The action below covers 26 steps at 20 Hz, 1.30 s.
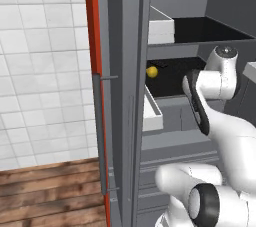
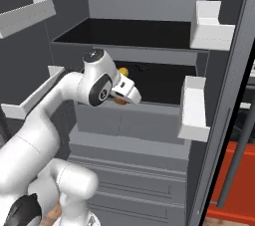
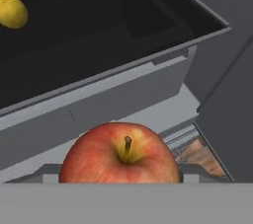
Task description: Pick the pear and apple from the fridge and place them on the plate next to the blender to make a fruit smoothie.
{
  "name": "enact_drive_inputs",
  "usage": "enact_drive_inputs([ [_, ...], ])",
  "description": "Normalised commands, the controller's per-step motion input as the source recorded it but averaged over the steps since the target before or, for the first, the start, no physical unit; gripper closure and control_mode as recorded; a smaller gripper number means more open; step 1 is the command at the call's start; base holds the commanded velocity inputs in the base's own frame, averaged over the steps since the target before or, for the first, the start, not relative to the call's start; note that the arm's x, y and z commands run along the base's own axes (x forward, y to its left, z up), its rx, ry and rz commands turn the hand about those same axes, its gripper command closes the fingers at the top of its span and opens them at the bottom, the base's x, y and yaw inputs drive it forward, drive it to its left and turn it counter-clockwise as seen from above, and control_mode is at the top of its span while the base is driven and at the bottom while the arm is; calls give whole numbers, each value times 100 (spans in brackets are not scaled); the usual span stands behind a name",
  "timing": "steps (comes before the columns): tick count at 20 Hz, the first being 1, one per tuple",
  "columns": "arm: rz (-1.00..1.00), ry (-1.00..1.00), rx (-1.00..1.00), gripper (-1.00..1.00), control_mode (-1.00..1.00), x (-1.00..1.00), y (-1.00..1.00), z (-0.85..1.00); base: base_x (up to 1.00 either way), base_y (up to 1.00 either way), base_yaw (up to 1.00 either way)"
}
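Note:
The open fridge (image 1: pixel 93 31) stands in front of me. The yellow pear (image 1: pixel 152 72) lies on its black middle shelf (image 3: pixel 99 35), and it appears again at the back left (image 3: pixel 12 12) and just behind my hand (image 2: pixel 123 71). The red-orange apple (image 3: pixel 121 156) sits stem-up in my gripper (image 2: pixel 121 100), which is shut on it, just in front of and below that shelf's edge. The apple hides the fingertips. The plate and the blender are out of view.
White door bins (image 2: pixel 196 108) (image 2: pixel 211 26) hang on the open door to the right, and more bins (image 2: pixel 27 16) on the left. Grey drawers (image 2: pixel 124 120) sit under the shelf. A long bar handle (image 1: pixel 100 131) runs down the door; wood floor (image 1: pixel 45 196) lies below.

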Motion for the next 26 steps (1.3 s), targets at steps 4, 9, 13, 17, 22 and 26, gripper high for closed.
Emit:
enact_drive_inputs([
  [4,0,14,0,100,-100,-97,72,0,0,0,0],
  [9,4,2,-5,100,-100,-25,35,-14,0,0,0],
  [13,0,-1,0,100,-100,-5,0,-9,0,0,0],
  [17,-3,-9,0,100,100,-35,-1,-8,-25,-2,-2],
  [22,0,0,0,100,100,0,0,0,-100,-7,-13],
  [26,0,0,0,100,100,0,0,0,-100,1,-38],
])
